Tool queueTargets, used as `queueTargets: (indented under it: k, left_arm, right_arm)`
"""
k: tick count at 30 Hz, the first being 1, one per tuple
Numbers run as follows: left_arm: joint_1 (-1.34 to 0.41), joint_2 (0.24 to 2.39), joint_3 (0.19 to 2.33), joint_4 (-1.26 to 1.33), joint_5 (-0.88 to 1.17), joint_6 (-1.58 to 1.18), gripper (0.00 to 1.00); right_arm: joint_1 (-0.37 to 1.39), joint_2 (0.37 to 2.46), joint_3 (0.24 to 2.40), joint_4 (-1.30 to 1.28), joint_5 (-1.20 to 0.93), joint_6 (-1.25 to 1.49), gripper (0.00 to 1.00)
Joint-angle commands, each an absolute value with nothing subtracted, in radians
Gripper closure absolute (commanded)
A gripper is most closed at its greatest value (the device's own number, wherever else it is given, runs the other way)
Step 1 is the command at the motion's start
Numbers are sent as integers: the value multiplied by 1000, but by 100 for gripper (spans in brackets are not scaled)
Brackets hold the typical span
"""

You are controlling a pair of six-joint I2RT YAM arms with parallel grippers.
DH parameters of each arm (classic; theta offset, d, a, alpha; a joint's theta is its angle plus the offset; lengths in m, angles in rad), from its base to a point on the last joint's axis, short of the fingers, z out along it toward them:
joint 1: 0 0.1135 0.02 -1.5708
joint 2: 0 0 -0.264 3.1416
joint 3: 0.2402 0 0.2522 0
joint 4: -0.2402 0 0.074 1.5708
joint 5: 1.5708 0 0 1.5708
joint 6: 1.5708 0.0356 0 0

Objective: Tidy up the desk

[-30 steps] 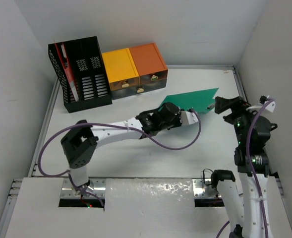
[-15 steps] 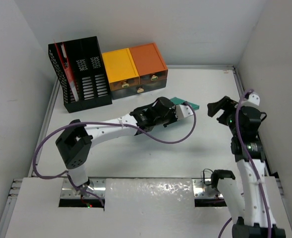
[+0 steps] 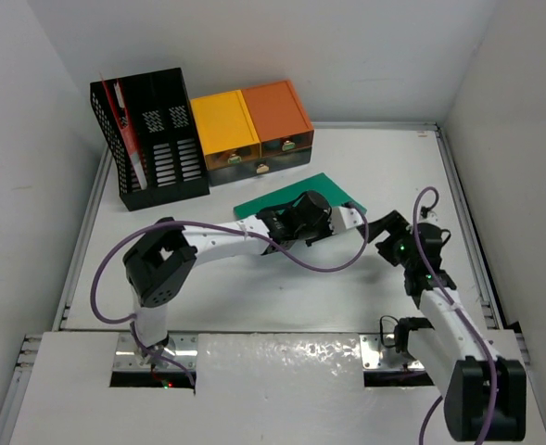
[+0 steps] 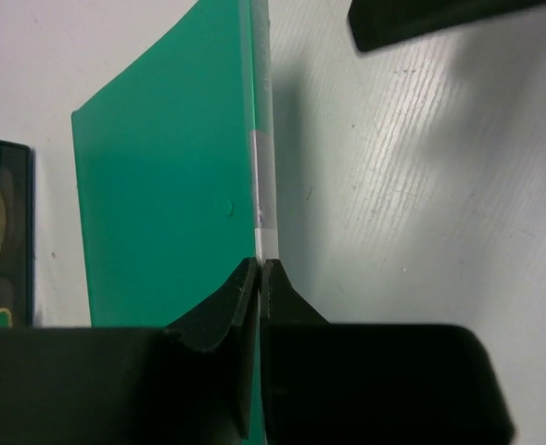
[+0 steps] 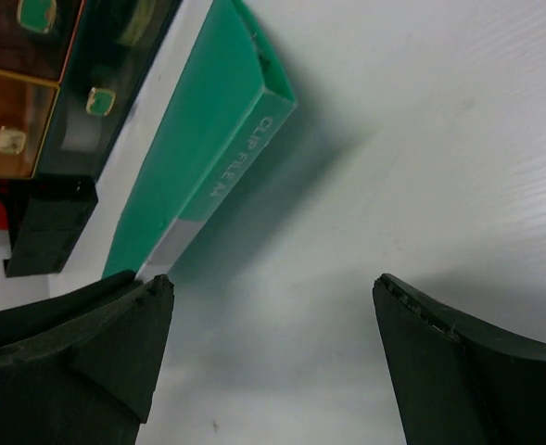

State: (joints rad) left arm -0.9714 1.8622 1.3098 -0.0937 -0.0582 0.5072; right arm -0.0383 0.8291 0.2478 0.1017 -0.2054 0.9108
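Seems only partly done: green clip file (image 3: 291, 192) not yet filed, gripped partway along its spine by the left end effector (image 4: 261, 271), closed tight on the edge, over the worktop (image 3: 254, 297) spreading around the file. Just right of the file, right end effector (image 5: 271, 287) wide and holding nothing. Behind the file, black rack (image 3: 152, 139) with one red flat item (image 3: 124, 111) in its left slot; yellow and orange drawer boxes (image 3: 277, 116) shut, contents partly visible.

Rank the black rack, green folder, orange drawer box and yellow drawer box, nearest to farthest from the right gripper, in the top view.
From the right gripper:
1. Green folder, just to its left.
2. Orange drawer box, far centre.
3. Yellow drawer box, left of that.
4. Black rack, far left corner.
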Motion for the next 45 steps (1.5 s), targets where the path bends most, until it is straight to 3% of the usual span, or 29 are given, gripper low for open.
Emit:
queueTargets:
  k: [1,8,17,24,28,30,31,35,37,39,40,41,45]
  left_arm:
    - [-973,1864,1345,-46,-52,492,100]
    - [-974,1881,1351,-51,-52,491,100]
    - [-974,1865,1350,-57,-54,495,100]
    - [-974,1862,1333,-51,-58,502,100]
    - [-974,1862,1315,-44,-81,531,100]
    - [-974,1856,1305,-44,-83,540,100]
    - [-974,1852,1298,-43,-92,549,100]
    - [-974,1841,1307,-76,-95,564,100]
    - [-974,1839,1351,-127,-91,561,75]
    - [-974,1816,1373,-198,-92,548,42]
    - [-974,1801,1379,-216,-94,545,15]
    - [-974,1758,1379,-250,-92,538,5]
    - [-969,1619,1370,-343,-103,505,0]
  right_arm:
    - [32,899,207,420,-244,1058,15]
    - [121,1031,218,511,-141,1135,13]
    - [175,1354,339,695,-147,1232,13]
    - [212,1583,445,841,-188,1331,18]
    - [218,1676,471,877,-221,1391,31]
    - [218,1706,463,899,-225,1404,50]
    - [218,1718,454,910,-225,1410,65]
    - [219,1730,436,945,-227,1410,99]
    - [219,1715,422,950,-225,1396,100]
    - [218,1671,408,943,-222,1376,100]
    - [218,1649,400,940,-219,1352,100]
    - [219,1625,390,930,-212,1336,100]
    - [218,1439,354,804,-157,1160,100]
